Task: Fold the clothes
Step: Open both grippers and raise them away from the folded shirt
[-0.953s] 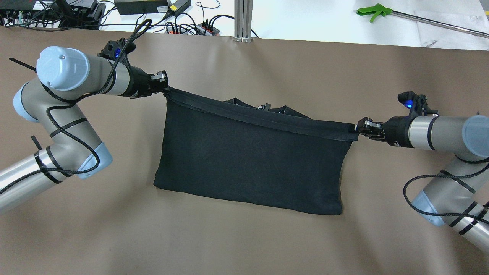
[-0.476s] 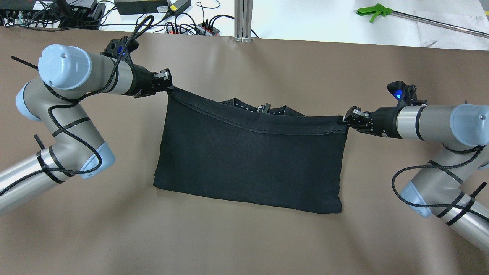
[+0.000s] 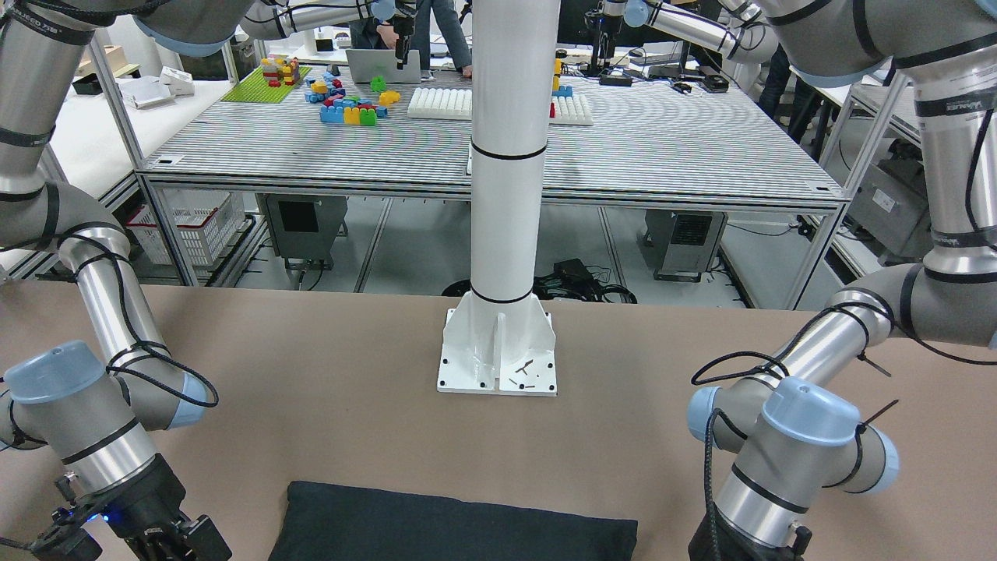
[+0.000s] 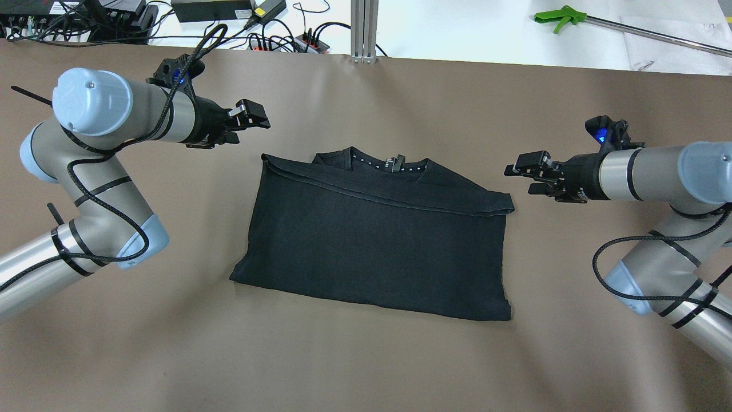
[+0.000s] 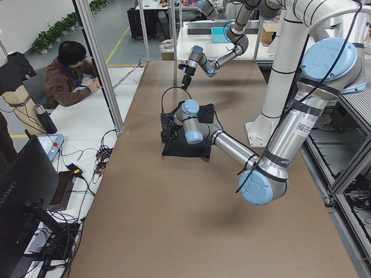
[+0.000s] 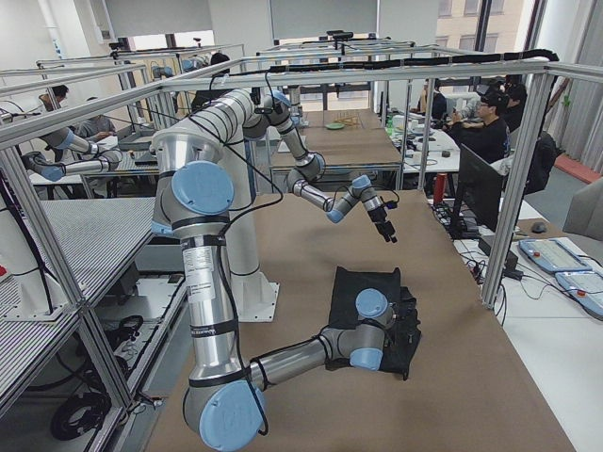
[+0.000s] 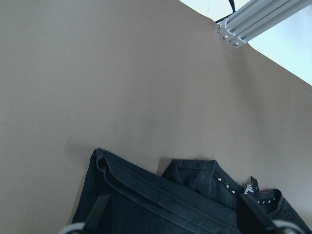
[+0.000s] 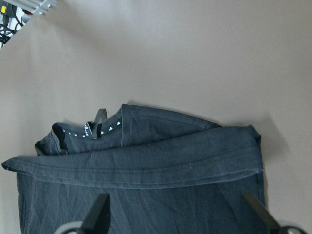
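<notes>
Let go of the clothes point(image 4: 372, 246) since 0.5 s ago. Back then pinched at both top corners & strung up between left gripper point(image 4: 256, 116) and right gripper point(image 4: 517, 173); now dropped & lying flat mid-table point(image 4: 366, 366), folded in half. Narrower at the top than before, w/ hem band point(image 4: 389, 197) slack across the upper edge and neckline point(image 4: 389, 162) w/ small white marks showing more behind it. Bottom edge in same spot as before.

Both spread wide now, holding nothing. Pulled off the cloth: left one up & outward of its corner, near but apart; right one just beside its corner, also apart. Same in both wrist views: spread wide above the cloth, nothing pinched.

Around: beyond table's far edge, cables point(image 4: 286, 40), alu post point(image 4: 364, 28), green tool point(image 4: 557, 16). On robot's side, white pedestal point(image 3: 498, 343) bolted to table, well apart from the cloth. Operator point(image 5: 69, 75) seated at side desk.

In the way: in left-side view, cloth partly hidden behind left arm point(image 5: 191, 124); in right-side view, likewise behind right arm point(image 6: 363, 330). In front-facing view only a strip of cloth at bottom edge, left gripper cut off by frame.
</notes>
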Available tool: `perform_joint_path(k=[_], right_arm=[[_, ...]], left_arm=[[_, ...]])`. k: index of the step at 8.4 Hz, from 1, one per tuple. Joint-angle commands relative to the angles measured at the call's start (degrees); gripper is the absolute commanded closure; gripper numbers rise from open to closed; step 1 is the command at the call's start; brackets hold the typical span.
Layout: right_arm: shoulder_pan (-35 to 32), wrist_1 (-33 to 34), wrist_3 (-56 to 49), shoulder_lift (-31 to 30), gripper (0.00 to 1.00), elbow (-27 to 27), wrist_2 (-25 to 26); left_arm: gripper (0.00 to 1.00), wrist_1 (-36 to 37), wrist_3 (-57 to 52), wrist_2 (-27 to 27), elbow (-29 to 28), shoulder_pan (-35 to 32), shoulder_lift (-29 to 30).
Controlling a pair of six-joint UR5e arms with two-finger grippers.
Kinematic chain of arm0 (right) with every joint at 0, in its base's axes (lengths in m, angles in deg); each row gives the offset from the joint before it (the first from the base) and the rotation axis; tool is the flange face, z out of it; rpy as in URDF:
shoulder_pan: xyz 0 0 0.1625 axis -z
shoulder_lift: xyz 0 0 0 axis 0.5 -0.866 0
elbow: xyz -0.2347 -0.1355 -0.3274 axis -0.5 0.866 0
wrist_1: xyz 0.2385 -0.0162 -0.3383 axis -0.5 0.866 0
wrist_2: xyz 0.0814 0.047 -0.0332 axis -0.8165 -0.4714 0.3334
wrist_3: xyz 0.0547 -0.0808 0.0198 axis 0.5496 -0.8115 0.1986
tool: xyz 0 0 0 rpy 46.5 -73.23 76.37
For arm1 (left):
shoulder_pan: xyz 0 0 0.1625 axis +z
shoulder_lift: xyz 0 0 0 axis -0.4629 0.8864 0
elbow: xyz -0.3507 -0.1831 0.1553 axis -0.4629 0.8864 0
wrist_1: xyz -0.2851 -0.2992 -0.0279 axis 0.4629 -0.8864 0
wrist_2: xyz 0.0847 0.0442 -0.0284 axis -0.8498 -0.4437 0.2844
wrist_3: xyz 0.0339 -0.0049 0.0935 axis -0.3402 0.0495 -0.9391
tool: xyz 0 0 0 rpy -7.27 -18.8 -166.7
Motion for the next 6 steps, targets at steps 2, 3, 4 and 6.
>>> perform_joint_path(k=[2, 3, 4, 6], right_arm=[[1.2, 1.5, 7.2, -2.2, 0.06, -2.0, -7.2], [3.1, 1.3, 8.1, -4.1, 0.06, -2.0, -7.7], [5.6, 0.8, 7.6, -5.8, 0.06, -1.9, -7.0], [9.3, 0.8, 7.3, -7.2, 0.06, -1.5, -6.7]], left_arm=[[0.0, 0.1, -0.1, -0.5, 0.0, -0.3, 0.4], [0.0, 0.2, -0.1, -0.5, 0.2, -0.6, 0.5], [0.0, 0.3, -0.1, -0.5, 0.8, -0.7, 0.4], [0.0, 0.2, -0.1, -0.6, 1.4, -0.7, 0.0]])
